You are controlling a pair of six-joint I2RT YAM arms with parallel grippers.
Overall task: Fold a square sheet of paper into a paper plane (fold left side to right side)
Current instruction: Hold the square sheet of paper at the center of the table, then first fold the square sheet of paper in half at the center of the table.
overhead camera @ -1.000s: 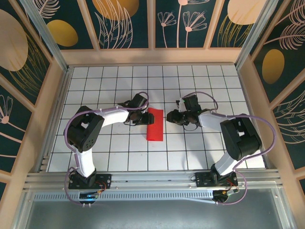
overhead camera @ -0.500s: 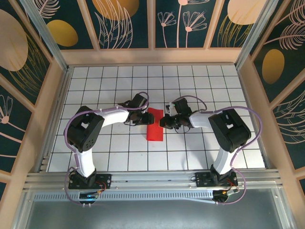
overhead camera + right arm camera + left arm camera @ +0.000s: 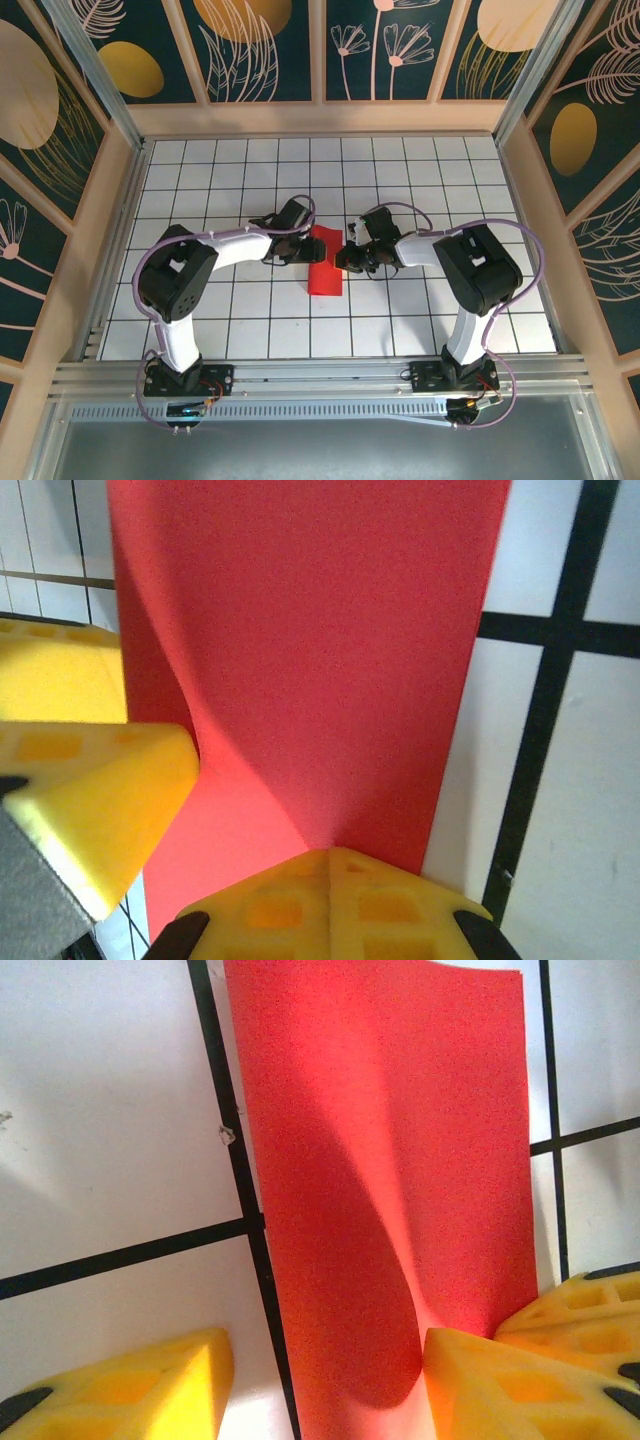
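The white, black-gridded table [image 3: 200, 200] carries a thin bright red paper sheet [image 3: 325, 265], a narrow rectangle. At the sheet's left edge the left gripper [image 3: 298, 246] stands half spread, with one yellow finger [image 3: 500, 1380] pressing the paper. At its right edge the right gripper [image 3: 347, 258] is pressed together, its tip touching the paper.

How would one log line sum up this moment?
paper: folded rectangle | left gripper: open, at paper | right gripper: shut, touching paper
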